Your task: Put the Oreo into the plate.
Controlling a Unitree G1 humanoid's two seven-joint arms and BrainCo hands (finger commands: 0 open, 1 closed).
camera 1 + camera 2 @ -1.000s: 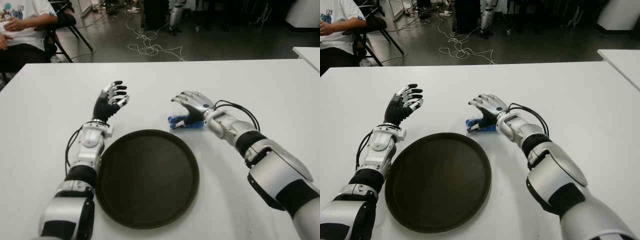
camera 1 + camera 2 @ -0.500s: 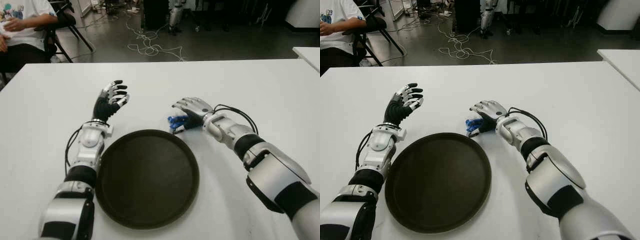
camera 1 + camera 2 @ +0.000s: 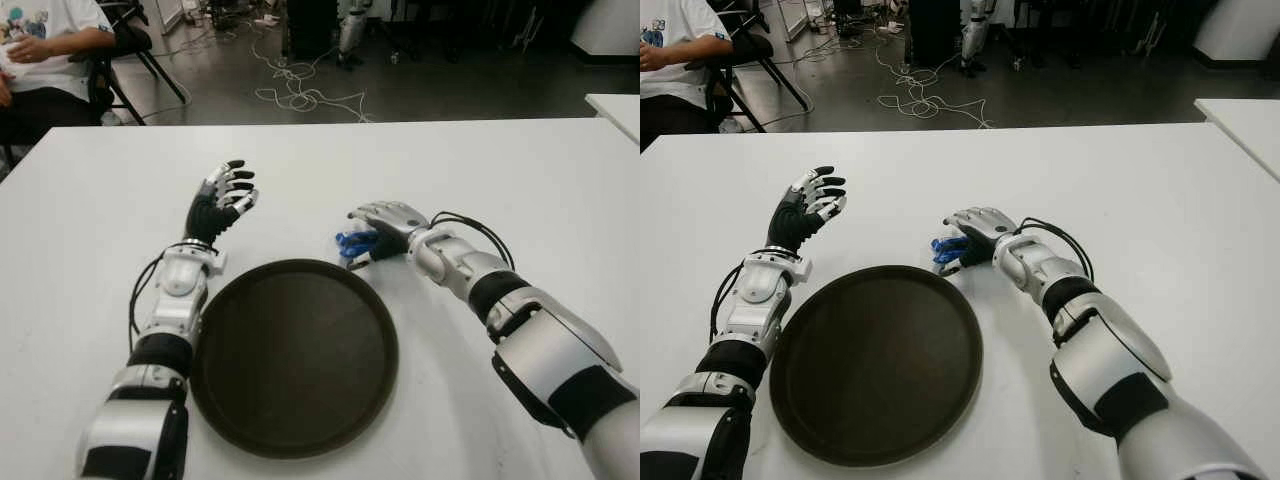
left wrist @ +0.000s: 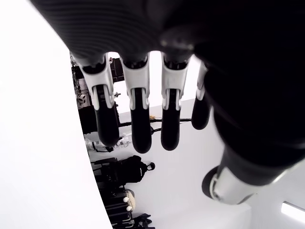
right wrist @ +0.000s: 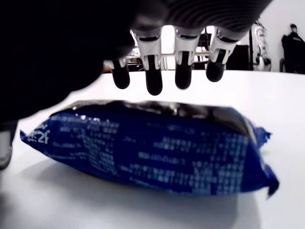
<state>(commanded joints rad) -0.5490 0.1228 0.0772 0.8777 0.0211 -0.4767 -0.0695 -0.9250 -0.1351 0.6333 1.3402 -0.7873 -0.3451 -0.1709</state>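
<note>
While the white table carries a round dark plate, the left hand shows beyond the plate's left rim, fingers spread, holding nothing. Just past the plate's far rim, the right hand arches loosely, not gripping, over the blue Oreo packet lying on the table.

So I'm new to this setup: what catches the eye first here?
The big dark round plate lies bare on the white table between the arms. Just beyond its far rim, the right hand arches over a blue Oreo pack lying on the table, fingers not closed. The left hand is raised, fingers spread.
</note>
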